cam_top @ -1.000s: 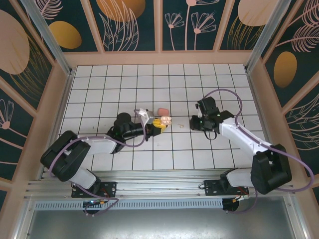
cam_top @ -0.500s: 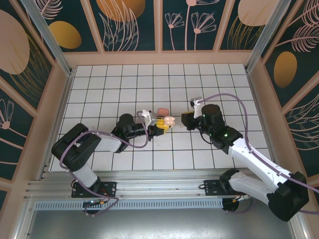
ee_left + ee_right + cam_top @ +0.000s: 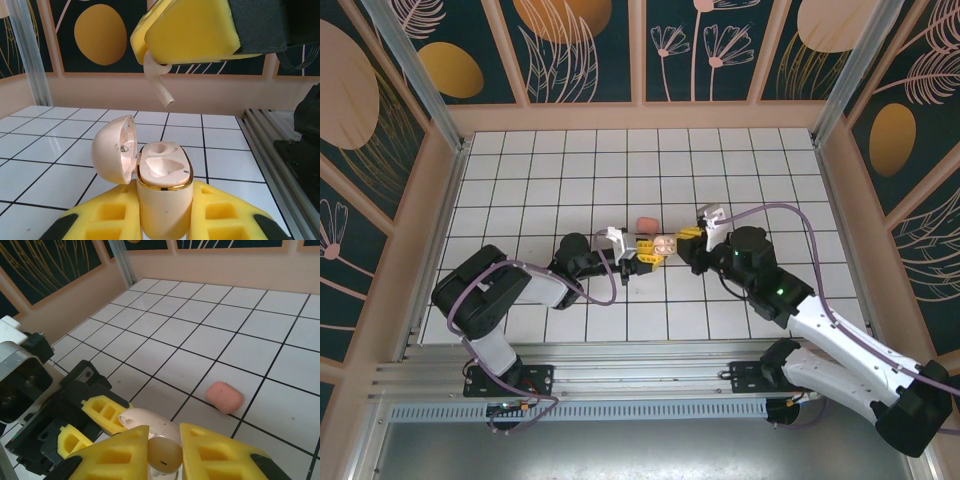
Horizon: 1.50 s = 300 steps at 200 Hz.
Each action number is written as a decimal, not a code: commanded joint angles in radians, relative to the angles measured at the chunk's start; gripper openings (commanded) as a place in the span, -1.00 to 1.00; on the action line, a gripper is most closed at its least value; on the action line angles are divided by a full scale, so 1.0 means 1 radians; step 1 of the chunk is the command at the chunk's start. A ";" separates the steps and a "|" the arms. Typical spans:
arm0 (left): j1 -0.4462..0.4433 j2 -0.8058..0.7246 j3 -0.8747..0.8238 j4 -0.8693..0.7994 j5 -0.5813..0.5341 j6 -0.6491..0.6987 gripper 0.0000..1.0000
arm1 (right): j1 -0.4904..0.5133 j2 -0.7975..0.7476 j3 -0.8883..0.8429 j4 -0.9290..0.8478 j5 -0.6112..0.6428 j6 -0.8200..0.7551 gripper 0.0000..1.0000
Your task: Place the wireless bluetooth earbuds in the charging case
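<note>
Grips the case [image 3: 164, 172] with the left gripper [image 3: 163, 200], yellow pads [image 3: 107, 215] drawn in narrow against its two sides, body upright, lid [image 3: 116, 150] swung open to the left. Pinches an earbud [image 3: 159, 85] in the right gripper [image 3: 164, 437], fingers all but closed on its head, stem pointing down. Holds that earbud just above the open case, clear of it. From above, puts both grippers tip to tip near the middle of the tiled table [image 3: 760, 170], with the case between them. Finds a pink lump [image 3: 225, 396] lying alone on a tile just beyond the case.

Cuts off the case's lower body at the bottom edge of the left wrist view. Hides one right finger behind the other there. In the right wrist view, buries the stem between the pads and covers the case save for a curve of lid. Shows a pale shape in the nearer well, perhaps a second earbud already seated; cannot tell it from the moulding. Too small from above to pick out the held earbud.
</note>
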 commanded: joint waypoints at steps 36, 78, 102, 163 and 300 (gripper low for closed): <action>-0.005 -0.049 0.019 0.012 0.007 0.029 -0.78 | 0.045 0.026 0.023 0.026 0.058 -0.055 -0.59; -0.007 -0.065 0.023 0.010 0.005 0.008 -0.78 | 0.057 0.028 0.014 0.021 0.086 -0.064 -0.60; -0.007 -0.073 0.022 0.009 0.006 0.001 -0.78 | 0.059 0.035 0.016 0.031 0.109 -0.070 -0.59; -0.007 -0.103 0.027 -0.002 -0.004 -0.022 -0.78 | 0.087 0.055 0.031 0.009 0.130 -0.097 -0.60; -0.007 -0.166 0.041 -0.045 -0.064 -0.037 -0.78 | 0.212 0.065 0.070 -0.131 0.248 -0.170 -0.60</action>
